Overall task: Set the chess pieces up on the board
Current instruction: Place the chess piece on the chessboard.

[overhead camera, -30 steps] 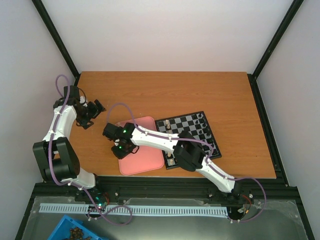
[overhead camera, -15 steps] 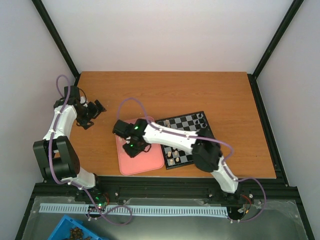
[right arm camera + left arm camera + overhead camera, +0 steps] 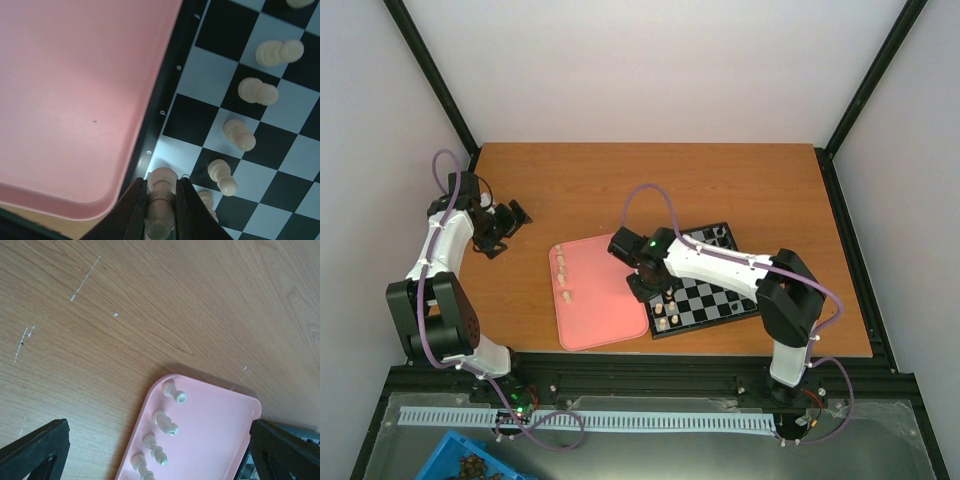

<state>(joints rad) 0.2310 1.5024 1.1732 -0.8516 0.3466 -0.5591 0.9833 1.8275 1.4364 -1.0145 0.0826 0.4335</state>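
Cream chess piece (image 3: 162, 179) was held upright between the narrow-set fingers of my right pincer (image 3: 160, 212), over an edge square of the board (image 3: 200, 75) on its tray side. I could not tell whether its base touched the board. Other cream pieces (image 3: 257, 90) stood in a line on the board's squares just beside it. Pink tray (image 3: 75, 100) lay against the board's left rim. A row of loose pieces (image 3: 170, 392) lay along the tray's side farthest from the board. My left pincer (image 3: 507, 230) was spread wide, holding nothing, well left of the board.
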